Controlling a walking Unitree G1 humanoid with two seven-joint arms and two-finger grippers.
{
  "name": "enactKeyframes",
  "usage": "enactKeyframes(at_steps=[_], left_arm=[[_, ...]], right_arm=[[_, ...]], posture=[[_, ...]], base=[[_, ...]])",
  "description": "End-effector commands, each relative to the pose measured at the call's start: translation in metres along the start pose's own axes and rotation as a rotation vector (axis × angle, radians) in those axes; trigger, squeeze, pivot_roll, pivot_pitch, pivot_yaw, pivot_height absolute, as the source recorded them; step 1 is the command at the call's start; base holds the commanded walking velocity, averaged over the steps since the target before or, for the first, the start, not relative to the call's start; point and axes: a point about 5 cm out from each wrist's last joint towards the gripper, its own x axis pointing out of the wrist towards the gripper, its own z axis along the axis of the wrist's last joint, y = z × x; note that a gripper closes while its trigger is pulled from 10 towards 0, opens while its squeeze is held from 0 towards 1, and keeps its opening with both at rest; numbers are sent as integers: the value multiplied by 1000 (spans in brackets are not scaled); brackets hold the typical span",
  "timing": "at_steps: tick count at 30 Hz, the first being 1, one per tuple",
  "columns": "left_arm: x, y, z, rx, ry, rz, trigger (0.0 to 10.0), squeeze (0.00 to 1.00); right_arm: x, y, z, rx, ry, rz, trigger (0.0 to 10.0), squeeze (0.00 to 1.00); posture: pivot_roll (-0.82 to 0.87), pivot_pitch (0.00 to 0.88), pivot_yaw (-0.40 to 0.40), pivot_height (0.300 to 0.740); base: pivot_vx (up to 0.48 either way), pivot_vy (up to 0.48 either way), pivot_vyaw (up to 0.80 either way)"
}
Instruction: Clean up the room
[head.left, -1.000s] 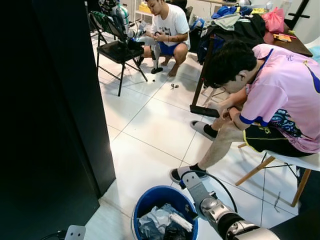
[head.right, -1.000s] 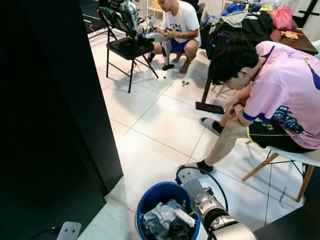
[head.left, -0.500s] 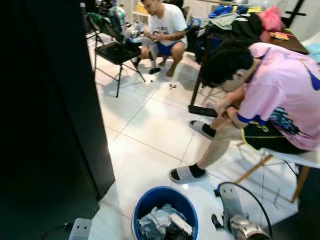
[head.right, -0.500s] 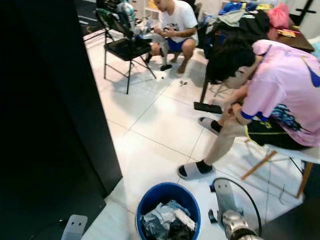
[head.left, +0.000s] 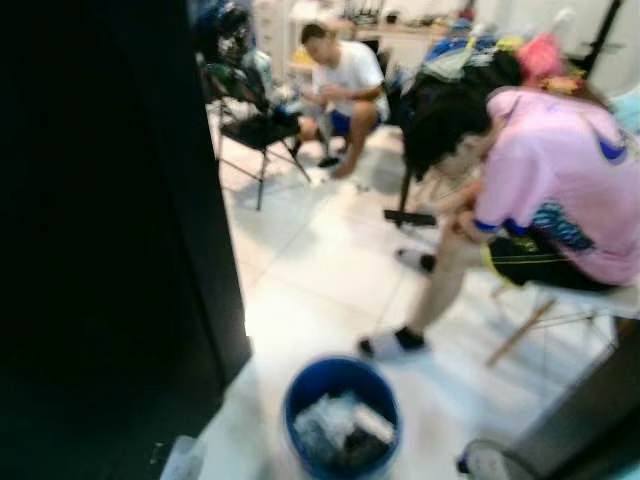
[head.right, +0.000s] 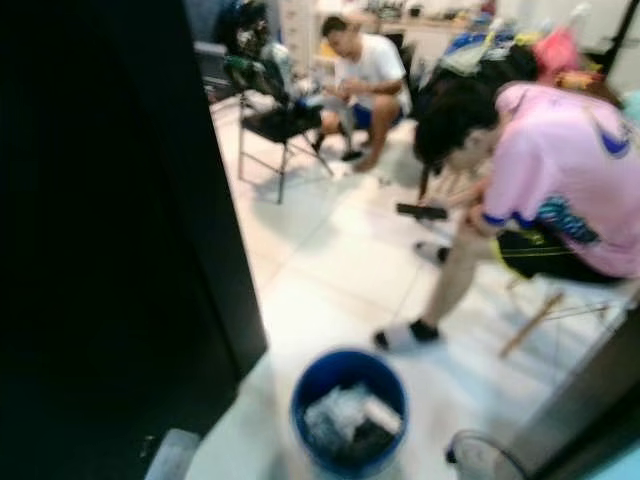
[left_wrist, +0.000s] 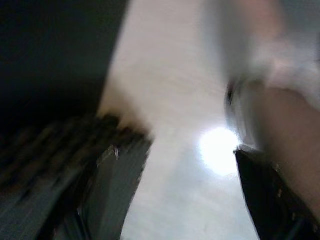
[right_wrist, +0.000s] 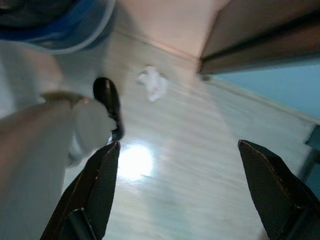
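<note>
A blue bin (head.left: 340, 412) stands on the white tiled floor just ahead of me, with crumpled white and dark rubbish inside. In the right wrist view my right gripper (right_wrist: 187, 197) hangs open low over the floor, nothing between its fingers (right_wrist: 102, 182). A crumpled white scrap of paper (right_wrist: 154, 83) lies on the tiles beyond it, near the blue bin (right_wrist: 60, 31). My left gripper (left_wrist: 180, 200) hangs open over bare floor in a very blurred picture. Part of my right arm (head.left: 490, 466) shows at the bottom right of the head view.
A tall black cabinet (head.left: 110, 230) walls off the left. A person in a pink shirt (head.left: 555, 185) sits on a chair at the right, feet near the bin. Another person (head.left: 345, 85) squats at the back beside a black folding chair (head.left: 258, 135). A dark furniture edge (right_wrist: 260, 42) lies near the right gripper.
My right arm has dropped from beside the bin, down and right, almost out of the head view. The camera has shifted and the picture is now blurred.
</note>
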Motion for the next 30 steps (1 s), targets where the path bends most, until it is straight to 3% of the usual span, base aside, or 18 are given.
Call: enactKeyframes(at_steps=[1, 12, 23, 30], left_arm=[[1, 0, 7, 10, -15, -6, 10000, 0], [1, 0, 9, 21, -20, -10, 10000, 0], [1, -1, 7, 41, -17, -20, 10000, 0], [1, 0, 7, 45, -17, -20, 10000, 0]], right_arm=[[0, 8, -14, -11, 49, 5, 10000, 0], [0, 16, -5, -34, 30, 10, 10000, 0], [0, 5, -7, -37, 31, -2, 10000, 0], [0, 2, -11, -45, 42, -12, 10000, 0]], posture=[[-132, 47, -44, 740], [-139, 36, -32, 740], [-147, 33, -20, 740], [-143, 31, -20, 740]], base=[[-480, 0, 0], [-480, 0, 0], [-480, 0, 0], [-480, 0, -781]])
